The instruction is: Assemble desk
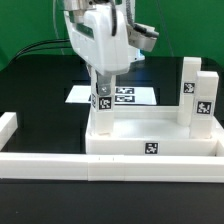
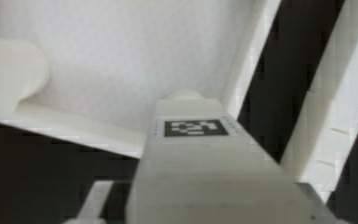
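- The pincer (image 1: 101,88) points straight down over the near corner of the tabletop on the exterior view's left, its fingers clenched on a short white leg (image 1: 102,101) that stands upright there.
- That leg carries a black-and-white tag on the face toward the exterior camera; its foot meets the tabletop's corner, though whether it sits fully in the socket cannot be told.
- The arm (image 1: 100,35) comes down from above in a near-vertical pose — the white wrist housing stacked directly over the pincer, with dark cables trailing behind it toward the exterior view's left.
- The tabletop (image 1: 150,148) lies flat on the black counter (image 1: 40,95) as a white tray-like slab, a tag on its front edge, pressed up against the long white border rail (image 1: 110,166) that runs along the front.
- Two more legs (image 1: 196,97) stand upright at the tabletop's side on the exterior view's right, one just behind the other, each with tags on its faces.
- The marker board (image 1: 130,96) lies flat on the counter behind the tabletop, partly hidden by the held leg and the pincer.
- A short white rail piece (image 1: 8,128) stands at the exterior view's left edge, well apart from the tabletop.
- In the wrist view the held leg (image 2: 197,150) fills the middle — its tagged face turned to the camera — with the tabletop's white recessed floor (image 2: 140,50) and raised rim behind it; the fingers themselves do not show clearly there.
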### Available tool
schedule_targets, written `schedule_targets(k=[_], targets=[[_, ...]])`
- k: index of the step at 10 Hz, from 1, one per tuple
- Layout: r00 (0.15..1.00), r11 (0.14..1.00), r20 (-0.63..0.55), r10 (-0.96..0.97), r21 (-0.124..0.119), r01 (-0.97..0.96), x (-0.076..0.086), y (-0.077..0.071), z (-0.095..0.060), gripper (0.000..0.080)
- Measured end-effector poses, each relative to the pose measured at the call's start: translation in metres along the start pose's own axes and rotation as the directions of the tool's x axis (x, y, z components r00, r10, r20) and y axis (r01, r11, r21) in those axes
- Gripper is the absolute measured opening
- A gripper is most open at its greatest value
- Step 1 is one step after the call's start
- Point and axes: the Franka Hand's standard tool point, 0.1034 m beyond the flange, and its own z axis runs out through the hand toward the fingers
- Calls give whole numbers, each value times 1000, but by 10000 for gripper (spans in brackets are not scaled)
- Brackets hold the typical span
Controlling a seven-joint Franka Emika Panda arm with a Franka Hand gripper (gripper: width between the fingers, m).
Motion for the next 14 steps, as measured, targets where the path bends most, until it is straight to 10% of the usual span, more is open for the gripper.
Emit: schedule_targets(k=[6,8,11,14], targets=[[1000,1000,4,3,-5,-3,1,0,0,288],[990,990,4,-143,-3,143,1,-1,-1,615],[940,940,5,-340,-3,340,1,-1,-1,642],[736,736,-13,-677,-51,675,4,-1,-3,649]])
